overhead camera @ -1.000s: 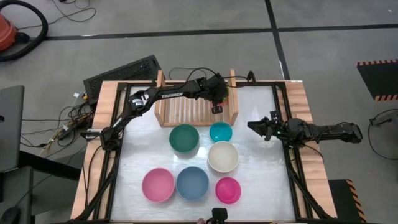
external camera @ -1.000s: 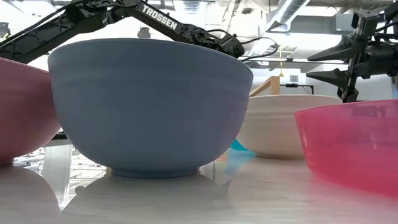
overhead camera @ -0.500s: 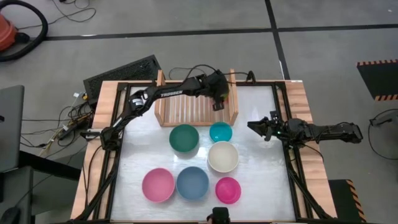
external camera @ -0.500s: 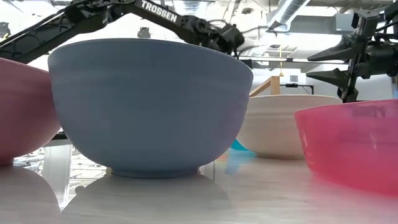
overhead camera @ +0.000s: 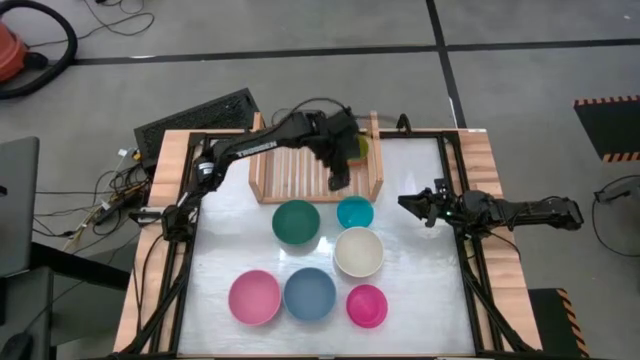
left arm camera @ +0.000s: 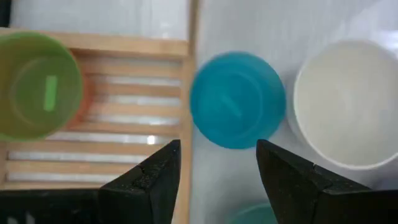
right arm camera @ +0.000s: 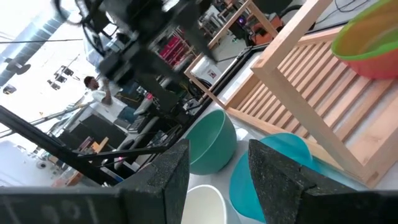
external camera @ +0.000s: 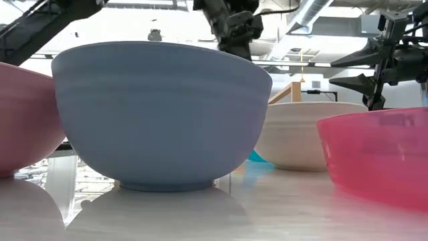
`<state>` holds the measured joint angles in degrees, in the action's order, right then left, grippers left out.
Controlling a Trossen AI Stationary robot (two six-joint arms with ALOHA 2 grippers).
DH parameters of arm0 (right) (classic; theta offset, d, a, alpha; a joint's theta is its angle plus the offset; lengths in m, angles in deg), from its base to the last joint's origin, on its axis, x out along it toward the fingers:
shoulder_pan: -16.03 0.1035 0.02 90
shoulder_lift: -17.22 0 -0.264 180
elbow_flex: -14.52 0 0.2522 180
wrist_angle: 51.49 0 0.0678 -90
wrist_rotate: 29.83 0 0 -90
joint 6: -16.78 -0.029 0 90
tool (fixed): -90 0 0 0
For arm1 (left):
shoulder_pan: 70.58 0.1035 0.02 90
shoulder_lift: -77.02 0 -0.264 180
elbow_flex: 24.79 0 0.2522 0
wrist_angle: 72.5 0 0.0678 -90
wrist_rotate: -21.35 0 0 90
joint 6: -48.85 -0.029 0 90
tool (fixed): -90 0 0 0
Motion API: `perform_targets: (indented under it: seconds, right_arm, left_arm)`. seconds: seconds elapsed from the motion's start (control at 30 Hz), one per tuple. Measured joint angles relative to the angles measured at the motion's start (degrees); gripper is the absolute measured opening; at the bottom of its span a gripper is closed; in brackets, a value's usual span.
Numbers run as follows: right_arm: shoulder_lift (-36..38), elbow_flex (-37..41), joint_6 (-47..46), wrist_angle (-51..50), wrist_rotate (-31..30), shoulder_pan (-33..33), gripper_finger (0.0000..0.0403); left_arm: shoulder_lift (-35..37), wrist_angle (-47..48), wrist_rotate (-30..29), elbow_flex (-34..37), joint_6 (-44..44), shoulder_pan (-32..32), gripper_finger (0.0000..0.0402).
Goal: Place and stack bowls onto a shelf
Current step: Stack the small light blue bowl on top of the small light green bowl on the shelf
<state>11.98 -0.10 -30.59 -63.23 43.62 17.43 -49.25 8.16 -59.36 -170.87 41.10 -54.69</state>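
Note:
An olive-green bowl (left arm camera: 37, 84) sits nested in a red-orange bowl (left arm camera: 86, 102) at the right end of the wooden shelf (overhead camera: 295, 172). My left gripper (left arm camera: 217, 165) is open and empty. It is raised above the shelf's near right corner (overhead camera: 338, 180). On the table stand a teal bowl (overhead camera: 296, 222), a small blue bowl (overhead camera: 354, 212), a cream-white bowl (overhead camera: 358, 252), a pink bowl (overhead camera: 254, 297), a blue bowl (overhead camera: 310, 294) and a magenta bowl (overhead camera: 367, 306). My right gripper (overhead camera: 412, 206) is open and empty at the table's right side.
The shelf's upright side boards (overhead camera: 377, 155) stand at its two ends. The black table frame (overhead camera: 455, 170) runs along the edges. The left two thirds of the shelf's slats (overhead camera: 285, 175) are bare. The room with people shows beyond the table in the right wrist view.
My left gripper has risen from the shelf's right end and drawn a little toward the table's near edge. The olive-green bowl stays on the shelf. My right arm has kept still.

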Motion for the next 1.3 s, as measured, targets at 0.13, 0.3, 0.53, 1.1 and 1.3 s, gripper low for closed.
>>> perform_targets:
  seconds: [0.13,0.3,0.53,1.1,1.3]
  right_arm:
    - [-0.04,0.00,-0.08,-0.04,0.00,0.01,0.0189]
    - [-0.04,0.00,-0.20,-0.09,0.06,0.08,0.0189]
    - [-0.02,0.00,-0.24,-0.07,0.13,0.08,0.0189]
    - [-0.06,0.00,-0.83,-0.11,0.17,0.08,0.0189]
    - [-0.04,0.00,-0.80,-0.09,0.13,0.06,0.0189]
  left_arm:
    - [-0.03,0.66,-2.33,0.48,0.98,-4.72,0.0194]
    - [-0.25,-6.97,-1.78,5.92,5.50,-8.99,0.0194]
    - [-0.36,-17.39,-10.25,18.37,11.70,-10.07,0.0194]
    - [7.99,-33.63,-15.05,27.95,10.12,-6.59,0.0194]
    - [13.34,-49.37,-14.64,44.14,14.10,-4.01,0.0194]
